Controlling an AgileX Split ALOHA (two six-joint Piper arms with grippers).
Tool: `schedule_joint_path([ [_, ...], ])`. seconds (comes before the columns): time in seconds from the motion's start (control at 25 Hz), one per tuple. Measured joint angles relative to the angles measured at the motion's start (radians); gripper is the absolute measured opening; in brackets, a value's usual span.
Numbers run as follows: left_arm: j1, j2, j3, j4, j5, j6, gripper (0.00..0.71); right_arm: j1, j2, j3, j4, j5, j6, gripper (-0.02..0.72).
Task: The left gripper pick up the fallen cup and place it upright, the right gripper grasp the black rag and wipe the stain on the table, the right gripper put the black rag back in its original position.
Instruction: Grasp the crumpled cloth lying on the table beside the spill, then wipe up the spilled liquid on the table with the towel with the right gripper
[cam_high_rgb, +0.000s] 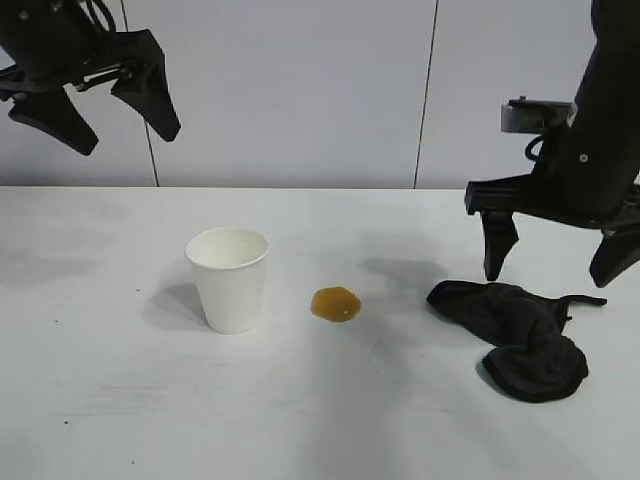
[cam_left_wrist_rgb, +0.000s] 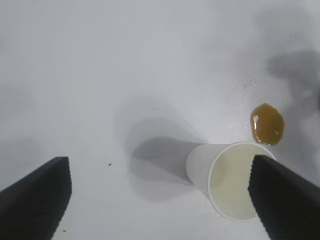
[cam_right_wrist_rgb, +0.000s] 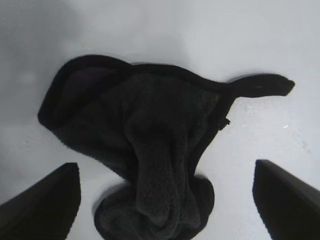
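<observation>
The white paper cup (cam_high_rgb: 228, 278) stands upright on the white table (cam_high_rgb: 100, 400), mouth up. My left gripper (cam_high_rgb: 128, 138) hangs open high above the table's back left, well clear of the cup (cam_left_wrist_rgb: 220, 175), with nothing between its fingers (cam_left_wrist_rgb: 45, 200). The amber stain (cam_high_rgb: 335, 303) lies just right of the cup, also seen as a blotch (cam_left_wrist_rgb: 267, 124) in the left wrist view. The black rag (cam_high_rgb: 520, 335) lies crumpled at the right. My right gripper (cam_high_rgb: 548, 276) is open just above the rag's back edge. Its fingers (cam_right_wrist_rgb: 45, 205) stand either side of the rag (cam_right_wrist_rgb: 150, 150), apart from it.
A grey panelled wall (cam_high_rgb: 300, 90) rises behind the table. Bare tabletop lies in front of the cup and stain, and between stain and rag. A thin strand of the rag (cam_right_wrist_rgb: 260, 85) sticks out to one side.
</observation>
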Motion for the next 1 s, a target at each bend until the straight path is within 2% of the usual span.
schedule_joint_path([
  [0.08, 0.002, 0.01, 0.001, -0.012, 0.007, 0.0, 0.694, 0.0, 0.031, 0.0, 0.0, -0.002, 0.0, 0.635],
  [0.16, 0.002, 0.023, 0.003, -0.023, 0.007, 0.0, 0.694, 0.0, 0.049, 0.0, 0.0, -0.014, 0.0, 0.585],
  [0.32, 0.002, 0.044, 0.008, -0.031, 0.008, 0.0, 0.694, 0.0, 0.071, -0.003, -0.004, -0.038, 0.018, 0.361],
  [0.48, 0.002, 0.05, 0.008, -0.031, 0.008, 0.002, 0.694, 0.0, 0.122, -0.005, -0.004, -0.042, 0.033, 0.23],
  [0.56, 0.002, 0.05, 0.008, -0.031, 0.008, 0.002, 0.694, 0.002, 0.124, -0.009, 0.0, -0.045, 0.035, 0.105],
  [0.68, 0.002, 0.05, 0.008, -0.031, 0.009, 0.002, 0.694, 0.002, 0.124, -0.016, 0.014, -0.041, 0.035, 0.09],
  [0.76, 0.002, 0.05, 0.008, -0.031, 0.009, 0.002, 0.694, 0.002, 0.126, -0.034, 0.045, -0.028, 0.022, 0.09],
  [1.0, 0.002, 0.05, 0.008, -0.031, 0.009, 0.002, 0.694, 0.005, 0.1, -0.157, 0.267, -0.002, -0.106, 0.09],
])
